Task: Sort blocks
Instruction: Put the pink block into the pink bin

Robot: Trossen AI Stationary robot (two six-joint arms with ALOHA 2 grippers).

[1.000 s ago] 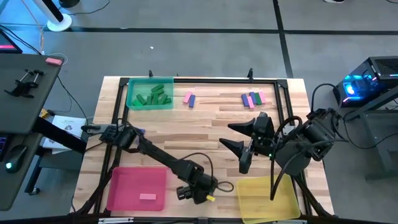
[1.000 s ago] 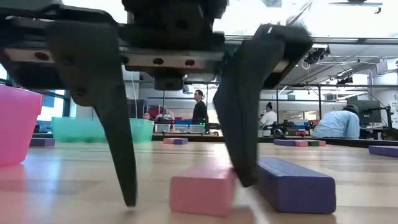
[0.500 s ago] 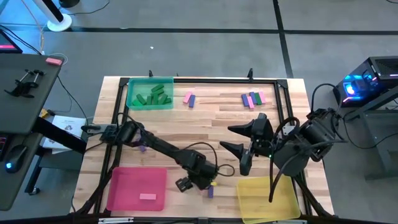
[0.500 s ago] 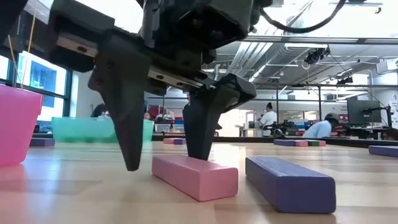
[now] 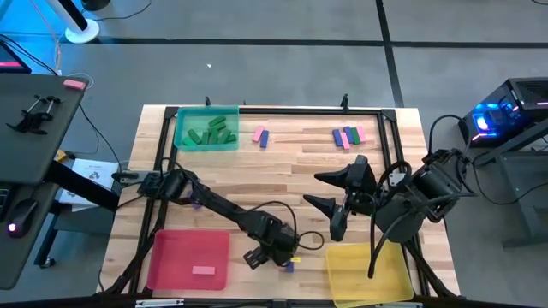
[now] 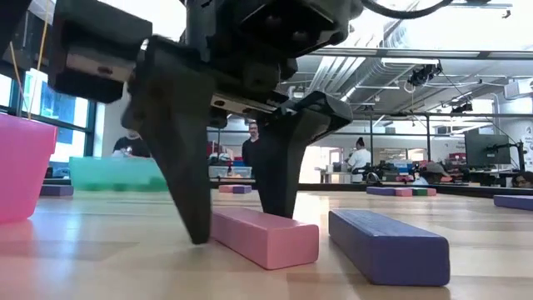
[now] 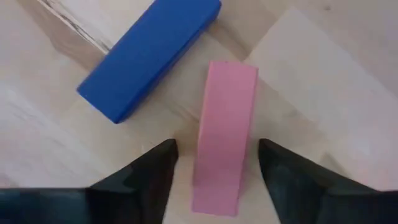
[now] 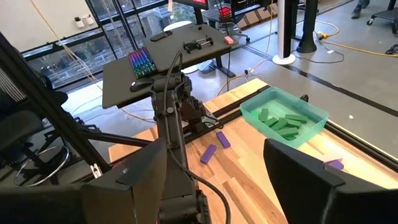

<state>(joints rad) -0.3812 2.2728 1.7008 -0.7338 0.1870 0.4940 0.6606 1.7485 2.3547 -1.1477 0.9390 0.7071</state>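
the left gripper [image 7: 214,168] is low at the near edge of the wooden table [image 5: 300,162], its two dark fingers spread apart on both sides of a small flat pink block [image 7: 224,134] that lies on the wood; they straddle it but do not yet squeeze it. just beside it lies a small flat blue block [image 7: 149,56]. the pink square tray [image 5: 188,257] near this spot holds only one pink piece, the green square tray [image 5: 184,141] at the far corner already has several green pieces, and the yellow square tray [image 5: 368,269] looks empty. more small blocks wait along the far edge [image 5: 348,135], so i judge much is left. the right gripper [image 5: 330,192] waits wide open above the table, holding nothing.
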